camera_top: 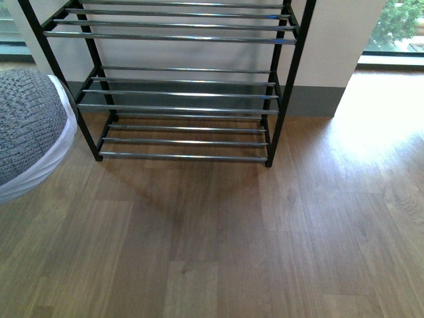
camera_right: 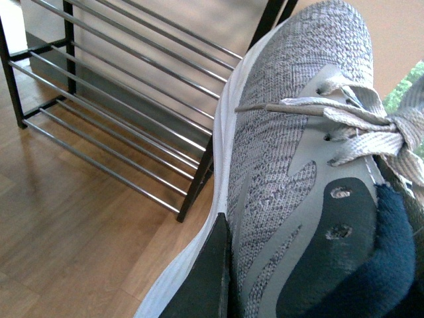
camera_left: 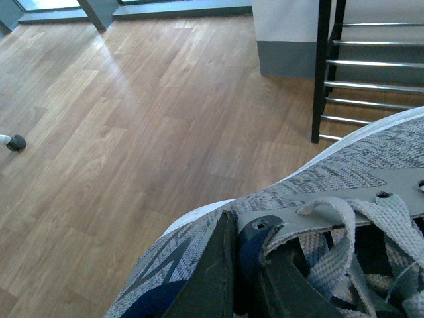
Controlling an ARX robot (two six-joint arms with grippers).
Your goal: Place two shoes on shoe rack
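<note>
The left gripper (camera_left: 248, 281) holds a grey knit white-soled sneaker (camera_left: 344, 172) by its side wall, dark fingers (camera_left: 212, 278) pinched shut, raised left of the black-framed, chrome-rod shoe rack (camera_top: 179, 93). The right gripper (camera_right: 222, 278) clasps the matching second sneaker (camera_right: 278, 132) aloft by the rack's corner post, though only one finger (camera_right: 202, 285) shows. Both arms lie out of frame.

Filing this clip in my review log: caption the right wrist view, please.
Right gripper grips a grey knit sneaker by its side, over wood floor beside the chrome-rod shoe rack.
</note>
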